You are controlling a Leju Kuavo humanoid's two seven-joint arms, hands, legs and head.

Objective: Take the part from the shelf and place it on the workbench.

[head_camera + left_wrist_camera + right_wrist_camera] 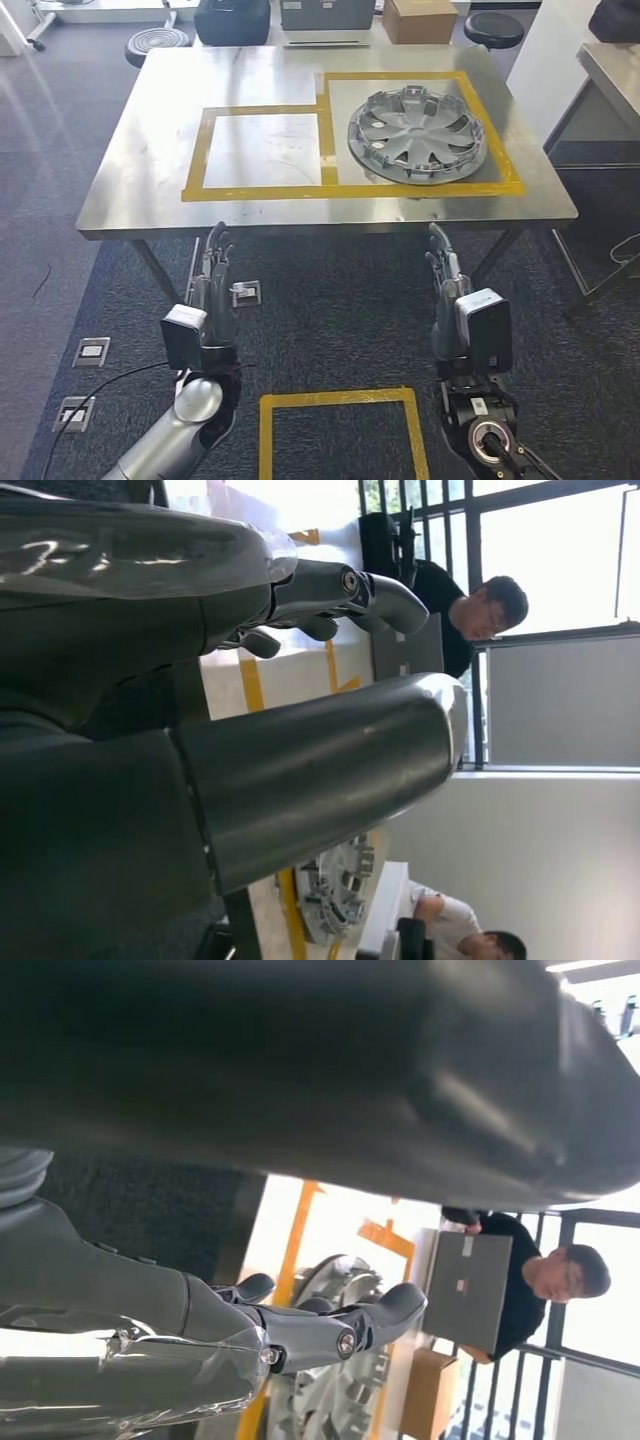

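Looking at the hubcap (417, 134) on my table (151, 120): light, stiff plastic, rim-grab territory; left robot hand (213, 290) and right robot hand (447, 285) both empty, fingers apart.

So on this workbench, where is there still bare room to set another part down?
The left taped square is bare, bordered by yellow tape on all sides. The table's left side, outside the tape, is free too. The right taped square is crowded: the wheel cover fills most of it.

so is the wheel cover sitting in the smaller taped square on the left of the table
No, in the head view the wheel cover lies inside the larger yellow-taped rectangle on the right side of the table; the smaller square beside it holds nothing.
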